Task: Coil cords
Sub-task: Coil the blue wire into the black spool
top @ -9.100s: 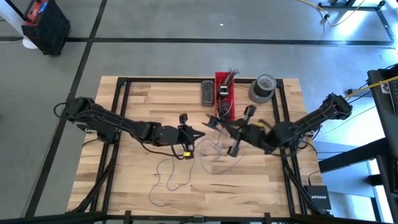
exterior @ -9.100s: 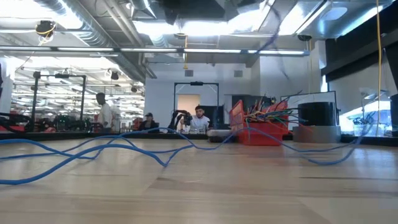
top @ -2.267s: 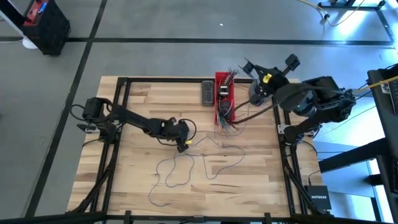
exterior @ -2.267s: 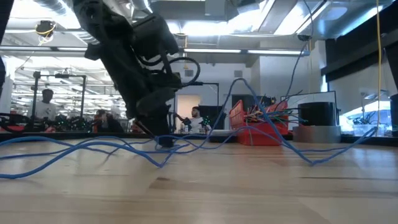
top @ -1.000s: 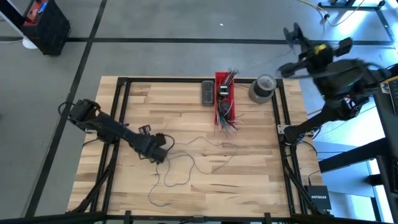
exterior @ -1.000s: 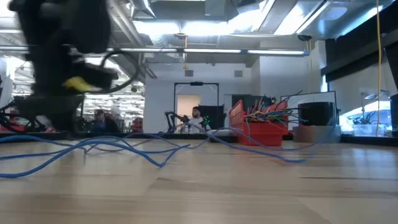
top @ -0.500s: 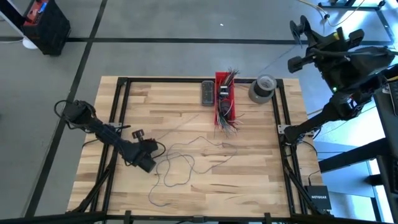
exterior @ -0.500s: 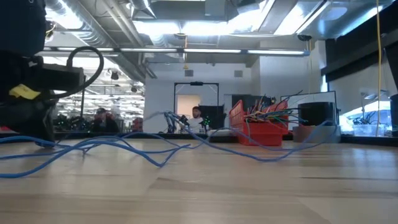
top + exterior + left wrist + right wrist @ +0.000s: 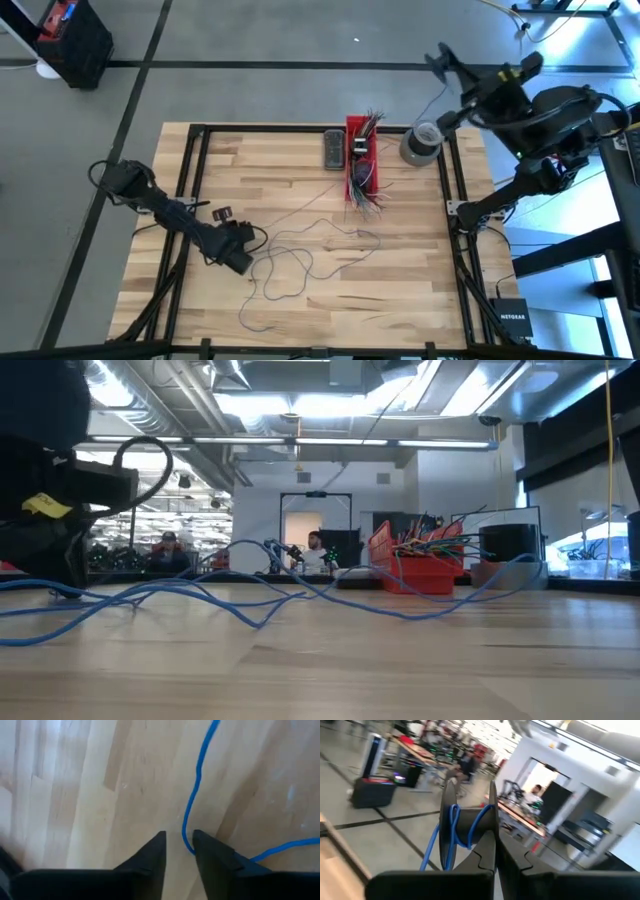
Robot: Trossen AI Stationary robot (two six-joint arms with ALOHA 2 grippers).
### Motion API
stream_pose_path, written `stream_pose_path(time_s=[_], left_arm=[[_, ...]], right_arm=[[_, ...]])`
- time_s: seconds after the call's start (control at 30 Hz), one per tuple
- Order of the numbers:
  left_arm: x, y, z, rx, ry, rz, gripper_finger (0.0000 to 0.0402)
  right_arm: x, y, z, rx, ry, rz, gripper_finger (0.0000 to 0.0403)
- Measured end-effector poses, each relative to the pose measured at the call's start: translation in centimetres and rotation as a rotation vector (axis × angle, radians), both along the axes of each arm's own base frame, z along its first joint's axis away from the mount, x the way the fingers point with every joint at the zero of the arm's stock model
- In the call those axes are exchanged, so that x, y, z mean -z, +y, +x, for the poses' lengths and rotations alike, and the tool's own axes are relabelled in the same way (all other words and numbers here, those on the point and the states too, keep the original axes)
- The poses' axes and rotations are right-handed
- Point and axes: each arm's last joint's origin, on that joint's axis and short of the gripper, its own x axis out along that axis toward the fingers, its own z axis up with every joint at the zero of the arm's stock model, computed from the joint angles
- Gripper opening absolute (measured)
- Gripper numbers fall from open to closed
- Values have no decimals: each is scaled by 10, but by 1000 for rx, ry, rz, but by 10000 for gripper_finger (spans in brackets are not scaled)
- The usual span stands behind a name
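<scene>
Table (image 9: pixel 420 290): red bin (image 9: pixel 361 160), tape roll (image 9: pixel 421 142) — left end effector (image 9: pixel 250 262) narrowly parted; right end effector (image 9: pixel 492 845) seemingly clamps a black spool of cord.

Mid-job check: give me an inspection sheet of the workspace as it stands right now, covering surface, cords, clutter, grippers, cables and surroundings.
Surface: wooden table with a black frame.
Job's things: thin cords lie in loose, uncoiled loops on the middle of the table; a blue cord is wound round a black spool in the right gripper.
Clutter: red bin of multicoloured wire ends, grey tape roll, dark flat device.
Grippers: left gripper low over the wood, jaws slightly apart, the cord beside one finger, not held. Right gripper raised beyond the table's far right corner, shut on the spool.
Cables: one strand runs up from the table toward the right gripper.
Surroundings: people and benches behind.
</scene>
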Motion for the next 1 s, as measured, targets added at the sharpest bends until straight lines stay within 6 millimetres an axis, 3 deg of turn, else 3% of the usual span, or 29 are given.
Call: stream_pose_path(time_s=[0.1,0.27,0.53,0.67,0.83,1.0], left_arm=[[-17,-4,7,-8,56,-8,118],[-57,-18,18,46,-12,72,117],[-123,-32,11,199,-391,174,97],[-140,-28,4,249,-543,212,91],[-151,-16,5,264,-595,241,85],[-160,-12,20,275,-668,330,85]], right_arm=[[2,3,7,-66,-6,12,7],[10,8,17,-240,1,69,7],[34,12,26,-322,81,165,7],[60,17,43,-362,160,191,7],[92,24,63,-438,204,179,7],[114,22,74,-662,128,117,7]])
